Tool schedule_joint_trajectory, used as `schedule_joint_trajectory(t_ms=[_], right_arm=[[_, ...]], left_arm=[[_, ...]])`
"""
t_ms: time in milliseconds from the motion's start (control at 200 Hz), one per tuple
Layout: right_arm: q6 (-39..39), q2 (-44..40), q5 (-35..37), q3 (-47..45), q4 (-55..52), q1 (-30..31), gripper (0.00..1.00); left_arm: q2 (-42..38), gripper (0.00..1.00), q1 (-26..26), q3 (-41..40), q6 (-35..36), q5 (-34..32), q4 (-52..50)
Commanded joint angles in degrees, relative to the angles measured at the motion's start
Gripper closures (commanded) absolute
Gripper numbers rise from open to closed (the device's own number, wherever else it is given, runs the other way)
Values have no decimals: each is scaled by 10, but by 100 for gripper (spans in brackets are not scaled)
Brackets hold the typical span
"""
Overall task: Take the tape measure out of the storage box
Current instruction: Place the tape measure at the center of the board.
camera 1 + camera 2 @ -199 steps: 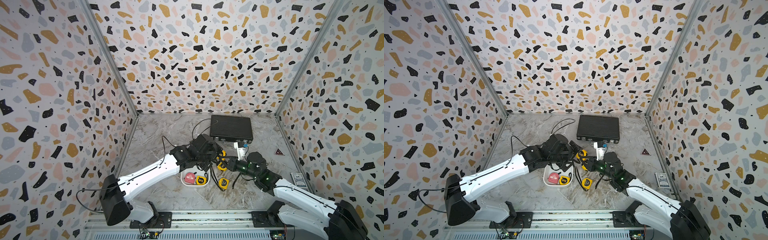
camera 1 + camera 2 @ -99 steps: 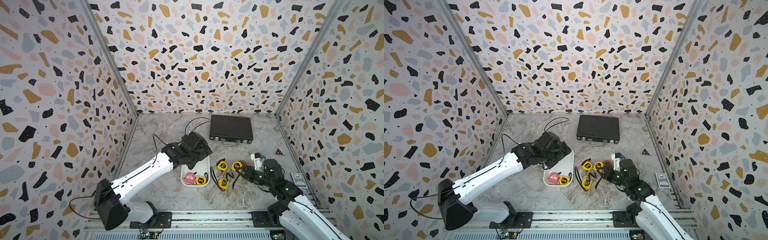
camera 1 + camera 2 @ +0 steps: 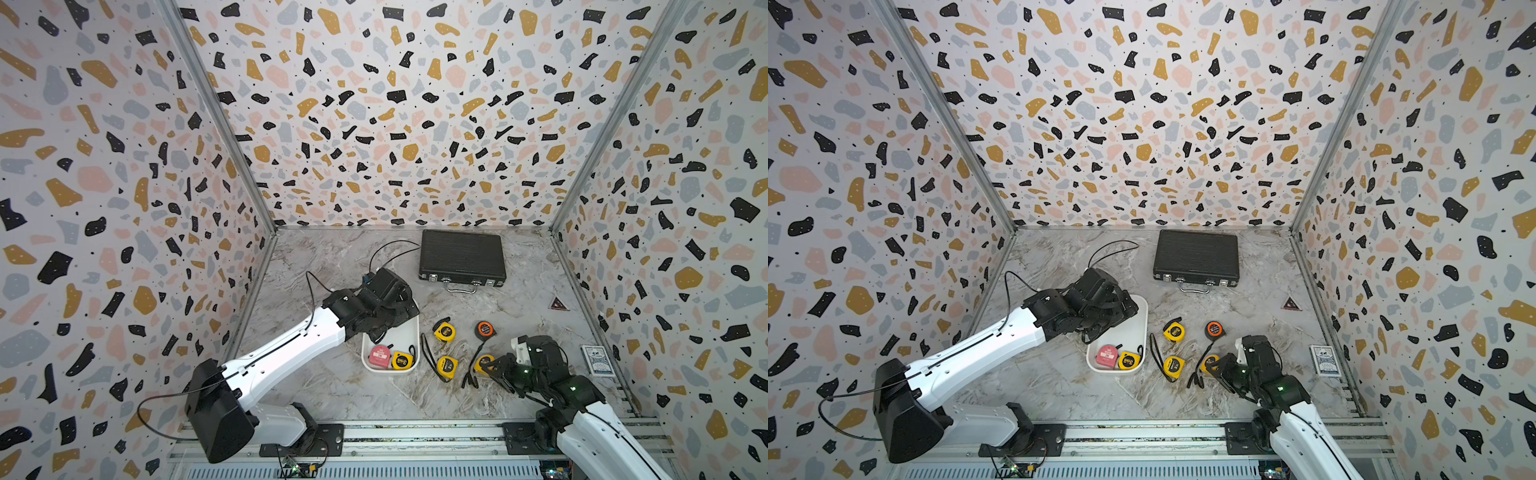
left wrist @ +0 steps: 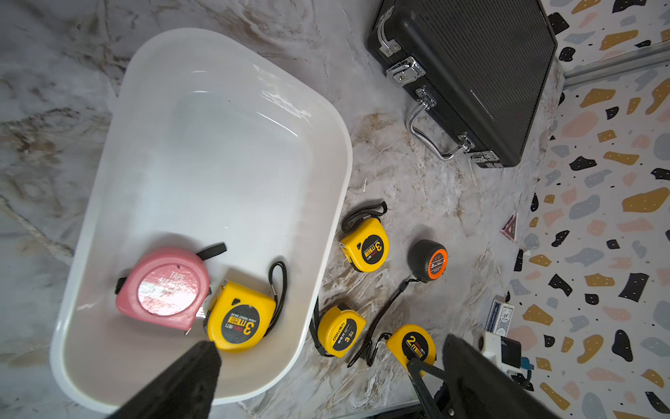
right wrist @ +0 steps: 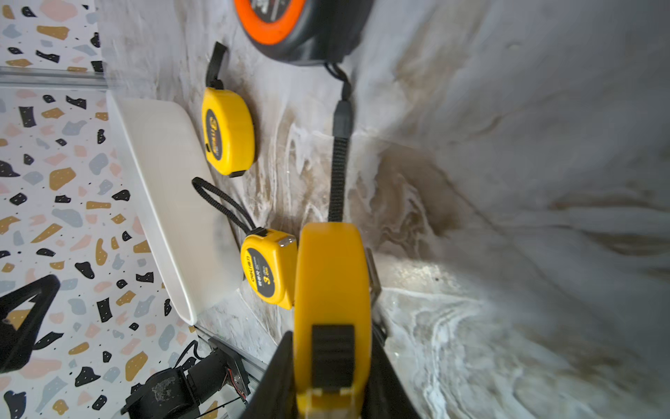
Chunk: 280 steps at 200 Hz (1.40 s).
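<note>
A small yellow plastic tape measure marked 2 m (image 5: 331, 275) is clamped by its flat sides between my right jaws; it is already outside the storage box, low over the grey marbled desk (image 4: 417, 188); I cannot tell whether it touches the desk. The woven black wrist strap (image 5: 339, 174) of a round black-and-orange tape measure (image 4: 427, 259) runs right up to it. To finish well I should lower it until it rests flat and clear of that strap; then I should part the jaws and lift straight off, so nothing drags. A nearer yellow 3 m tape measure (image 4: 340, 330) and a farther yellow 3 m tape measure (image 4: 366, 245) lie on the desk between it and the shallow white plastic storage box with rounded corners (image 4: 217, 163). At one end of the box a rounded pink tape measure (image 4: 163, 288) and a boxed yellow tape measure (image 4: 241, 319) lie just beside each other; my left jaws hang wide apart above the box, holding nothing. A black ribbed briefcase (image 4: 471, 72) lies well apart.
</note>
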Motion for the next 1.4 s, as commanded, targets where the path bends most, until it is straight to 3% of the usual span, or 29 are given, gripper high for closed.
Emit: schedule_joint_trajectory(t_ms=[0,120,516,871,1191,1396], right_arm=[[-6,11,-21,-3,-7,-11,90],[-7,19,-31,-12,-8,-17,85],[-34,24,-40,-4,-75,-17,47],[-74,11,-27,40,-163,-17,27],[-132,71,-20,134,-191,-17,20],[-137,117,-24,178,-174,-16,19]], left_arm=[[-16,0,6,-12,17,-12,-6],[-15,0,10,-20,24,-8,-7],[-23,0,19,-41,36,2,-20],[0,0,19,-43,82,31,-67],[60,0,15,-42,139,43,-109],[130,3,-8,11,207,15,-143]])
